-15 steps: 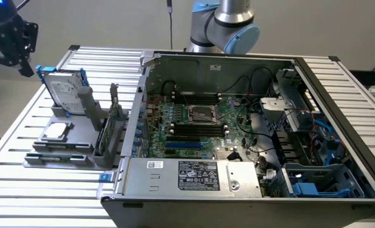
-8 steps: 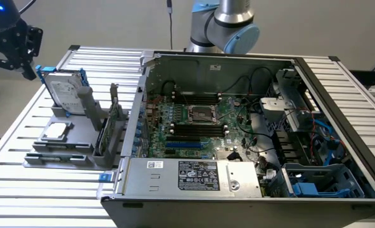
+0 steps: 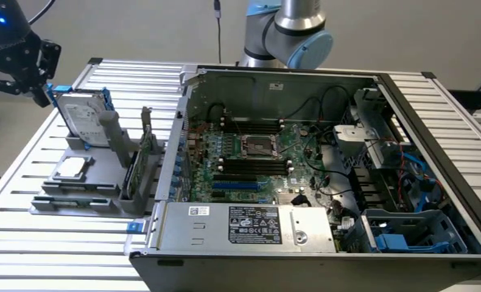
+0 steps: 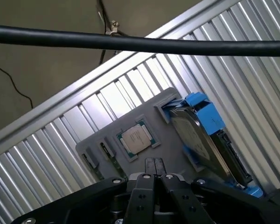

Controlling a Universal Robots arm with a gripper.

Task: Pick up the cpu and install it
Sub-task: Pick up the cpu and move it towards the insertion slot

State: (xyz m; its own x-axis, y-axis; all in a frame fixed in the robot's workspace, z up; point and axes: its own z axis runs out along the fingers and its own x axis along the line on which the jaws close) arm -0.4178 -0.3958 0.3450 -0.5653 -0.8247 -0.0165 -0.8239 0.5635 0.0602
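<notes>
Pick-up step, no contact yet: the gripper (image 4: 154, 162), its 2 fingers pressed together and empty, hangs clear of the cpu (image 4: 136, 139), which lies flat in the grey tray (image 4: 165, 133) beside the hard drive (image 4: 196, 140); any grasp calls for parted fingers.

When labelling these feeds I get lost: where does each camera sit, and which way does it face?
Exterior view: off the arm, raised, looking down on the slatted table, open computer case and grey holder; an arm joint shows beyond the case.
Wrist view: on the wrist, looking past the shut pincer down at the holder; a black cable crosses it.
Shared: the cpu, the hard drive, the holder, the table.
</notes>
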